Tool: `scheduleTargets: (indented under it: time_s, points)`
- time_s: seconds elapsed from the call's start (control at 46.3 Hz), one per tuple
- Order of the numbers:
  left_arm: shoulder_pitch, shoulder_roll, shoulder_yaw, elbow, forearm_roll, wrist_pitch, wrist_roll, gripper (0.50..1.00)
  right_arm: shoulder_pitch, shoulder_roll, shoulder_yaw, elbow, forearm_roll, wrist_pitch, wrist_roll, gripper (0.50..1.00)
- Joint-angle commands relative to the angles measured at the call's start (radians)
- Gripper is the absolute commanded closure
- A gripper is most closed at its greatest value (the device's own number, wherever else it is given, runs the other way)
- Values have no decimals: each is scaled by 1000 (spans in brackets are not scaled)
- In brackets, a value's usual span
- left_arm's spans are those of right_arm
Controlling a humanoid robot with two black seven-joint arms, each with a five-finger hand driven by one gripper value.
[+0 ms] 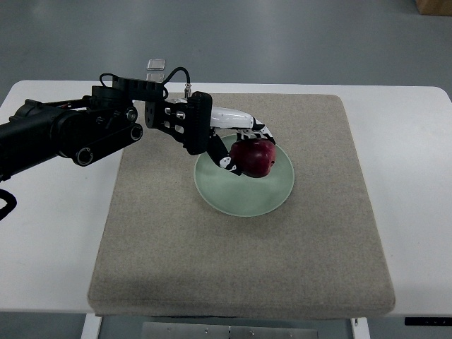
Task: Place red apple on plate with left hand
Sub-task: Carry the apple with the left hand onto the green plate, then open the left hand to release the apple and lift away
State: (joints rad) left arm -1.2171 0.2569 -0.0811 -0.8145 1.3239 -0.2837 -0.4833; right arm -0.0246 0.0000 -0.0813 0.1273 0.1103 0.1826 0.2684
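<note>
I have the left hand with fingers wrapped round the apple, over the plate near the mat's far edge. Placing step, I judge; next, loosen fingers and lift clear.

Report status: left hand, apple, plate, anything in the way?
Left hand over the plate, fingers wrapped around red apple. Apple over the plate's far side; contact with it unclear. Right arm out of view. Nothing else on the mat.

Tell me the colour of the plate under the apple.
Pale green; the plate shows plainly in the top view, lying on the beige mat.
</note>
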Motion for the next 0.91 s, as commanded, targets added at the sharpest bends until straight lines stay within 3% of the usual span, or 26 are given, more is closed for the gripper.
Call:
scheduleTargets:
  time_s: [0.0,0.281,0.302,0.324,0.41,0.475,0.885]
  points:
    - [13,-8,1,3,1,0,2,947,0,0,0,0,0,0,0,536]
    - [31,-21,7,17,12,1,2,902,0,0,0,0,-1,0,0,536]
    - [31,-21,7,17,12,1,2,881,0,0,0,0,0,0,0,536]
    - [33,-19,7,17,12,1,2,749,0,0,0,0,0,0,0,536]
    - [33,-19,9,18,14,1,3,722,0,0,0,0,0,0,0,536]
    - [36,-19,8,18,14,1,3,652,0,0,0,0,0,0,0,536]
    - [39,-18,9,38,14,3,3,621,0,0,0,0,-1,0,0,536]
